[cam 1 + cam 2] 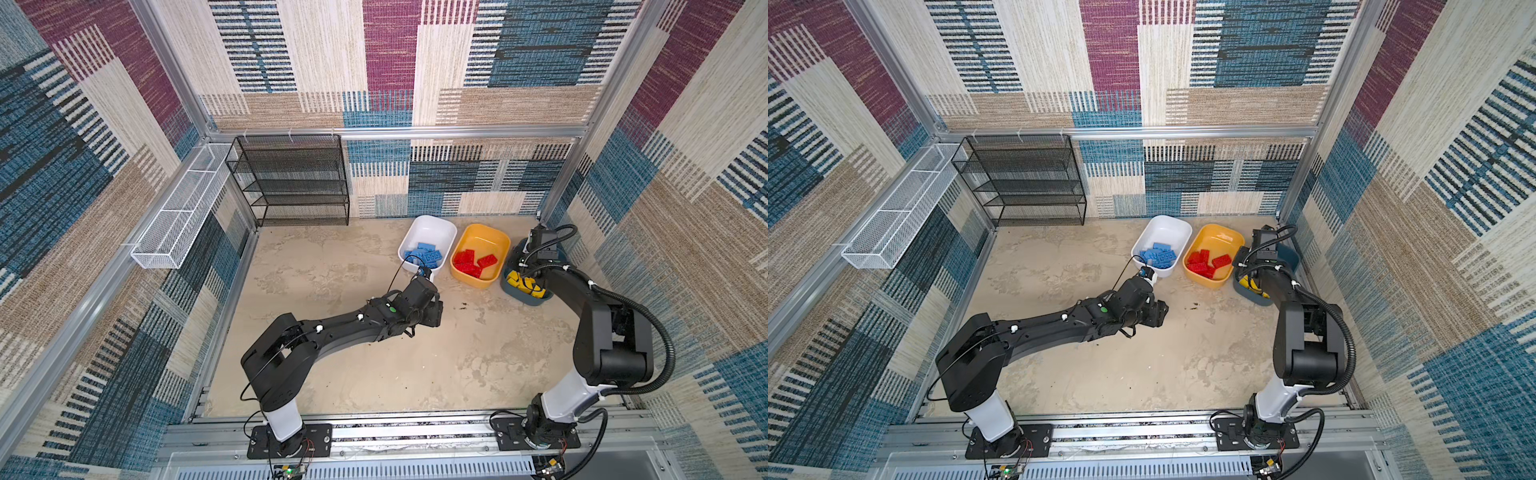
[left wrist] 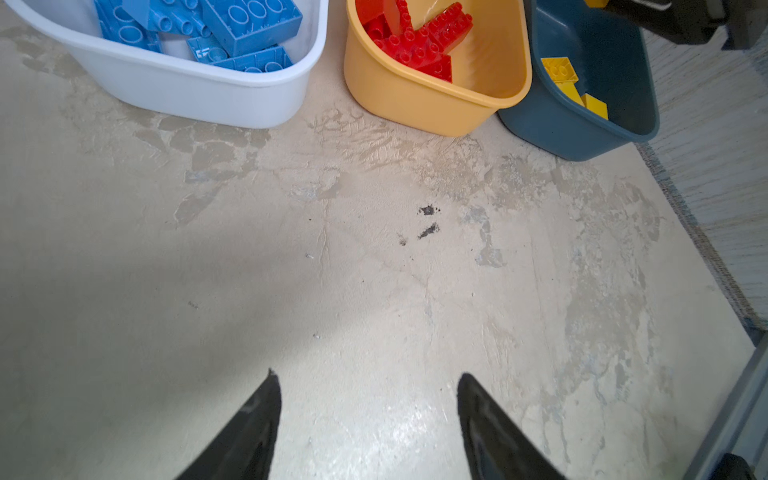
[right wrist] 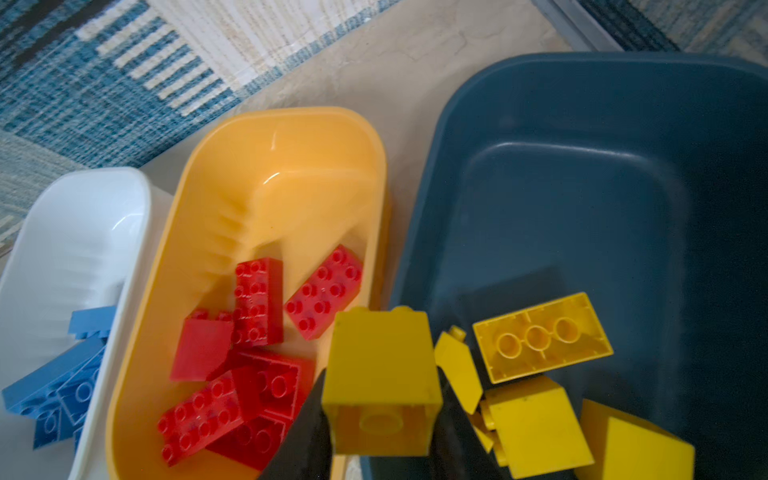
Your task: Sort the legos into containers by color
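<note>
Three containers stand in a row at the back right of the table. The white tub point(image 1: 448, 232) holds blue legos point(image 1: 424, 253). Red legos point(image 1: 471, 262) lie in the yellow-orange tub point(image 1: 503, 245). The teal tub point(image 1: 524, 298) holds yellow legos point(image 1: 524, 286). My right gripper point(image 3: 382, 374) is shut on a yellow brick point(image 3: 380, 353), held above the teal tub point(image 3: 582, 187). My left gripper point(image 2: 368, 374) is open and empty over bare table in front of the white tub point(image 2: 208, 95).
A black wire-mesh rack point(image 1: 291, 183) stands against the back wall at the left. A long white wire basket point(image 1: 183, 212) hangs on the left wall. Small dark specks point(image 2: 428, 220) mark the beige table in front of the tubs.
</note>
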Robot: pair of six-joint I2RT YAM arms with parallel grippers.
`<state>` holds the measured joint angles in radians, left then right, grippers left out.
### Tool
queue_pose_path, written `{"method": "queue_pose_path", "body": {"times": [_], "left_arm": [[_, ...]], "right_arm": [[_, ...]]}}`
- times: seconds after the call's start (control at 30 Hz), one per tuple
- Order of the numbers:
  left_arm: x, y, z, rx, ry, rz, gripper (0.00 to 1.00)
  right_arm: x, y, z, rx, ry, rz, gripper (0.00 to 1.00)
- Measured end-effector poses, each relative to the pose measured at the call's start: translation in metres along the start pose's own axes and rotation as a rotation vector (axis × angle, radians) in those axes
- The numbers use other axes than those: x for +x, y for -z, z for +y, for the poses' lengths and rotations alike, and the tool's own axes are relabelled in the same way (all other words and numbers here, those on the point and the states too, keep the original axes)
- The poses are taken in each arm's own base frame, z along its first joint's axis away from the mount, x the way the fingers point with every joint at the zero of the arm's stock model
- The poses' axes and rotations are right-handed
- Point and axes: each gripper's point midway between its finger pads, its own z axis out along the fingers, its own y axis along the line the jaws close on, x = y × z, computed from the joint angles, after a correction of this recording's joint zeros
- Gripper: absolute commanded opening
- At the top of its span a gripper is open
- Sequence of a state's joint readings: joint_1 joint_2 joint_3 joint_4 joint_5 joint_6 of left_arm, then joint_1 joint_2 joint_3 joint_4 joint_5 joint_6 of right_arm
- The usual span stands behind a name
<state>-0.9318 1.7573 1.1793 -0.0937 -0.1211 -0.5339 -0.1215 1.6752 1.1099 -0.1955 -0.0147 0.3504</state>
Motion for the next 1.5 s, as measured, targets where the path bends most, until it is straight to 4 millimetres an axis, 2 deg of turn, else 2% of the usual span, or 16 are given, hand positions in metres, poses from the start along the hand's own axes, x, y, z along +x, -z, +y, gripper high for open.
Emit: {"method": "queue_pose_path", "body": {"times": [0.13,0.2,0.3,0.5,0.7,0.83,0.87,0.97,1.07,1.2,1.27,1.4,1.5], "left_arm": [[0.000,-0.006,-0.005,0.016,-0.012,0.012,0.68],[0.000,-0.006,-0.006,0.016,-0.013,0.012,0.68],[-0.002,-0.006,-0.006,0.016,-0.017,0.010,0.68],[-0.010,0.003,-0.005,0.001,-0.033,-0.012,0.68],[-0.026,0.030,0.001,-0.021,-0.058,-0.077,0.69],[-0.036,0.059,0.013,-0.060,-0.068,-0.122,0.70],[-0.039,0.069,0.019,-0.075,-0.066,-0.141,0.69],[-0.041,0.092,0.042,-0.138,-0.067,-0.167,0.71],[-0.036,0.113,0.072,-0.227,-0.053,-0.175,0.73],[-0.022,0.145,0.121,-0.368,-0.025,-0.188,0.77],[-0.016,0.163,0.149,-0.439,0.007,-0.204,0.78],[-0.004,0.194,0.201,-0.574,0.073,-0.239,0.81],[0.003,0.202,0.235,-0.661,0.111,-0.248,0.82]], "right_arm": [[-0.008,-0.009,-0.023,0.052,-0.034,-0.010,0.28],[-0.012,-0.013,-0.033,0.070,-0.049,-0.020,0.31],[-0.012,-0.015,-0.042,0.089,-0.067,-0.019,0.44],[-0.013,-0.012,-0.045,0.098,-0.066,-0.038,0.68],[-0.024,0.016,-0.041,0.085,-0.060,-0.110,0.82],[-0.034,0.057,-0.028,0.027,-0.028,-0.236,0.95],[-0.033,0.068,-0.022,0.004,-0.011,-0.271,1.00],[-0.027,0.091,0.000,-0.063,0.042,-0.339,1.00],[-0.015,0.098,0.021,-0.116,0.088,-0.349,1.00],[0.018,0.097,0.036,-0.158,0.139,-0.322,1.00],[0.034,0.097,0.034,-0.169,0.152,-0.319,1.00],[0.073,0.100,0.016,-0.183,0.170,-0.370,1.00],[0.093,0.104,0.006,-0.207,0.215,-0.446,1.00]]}}
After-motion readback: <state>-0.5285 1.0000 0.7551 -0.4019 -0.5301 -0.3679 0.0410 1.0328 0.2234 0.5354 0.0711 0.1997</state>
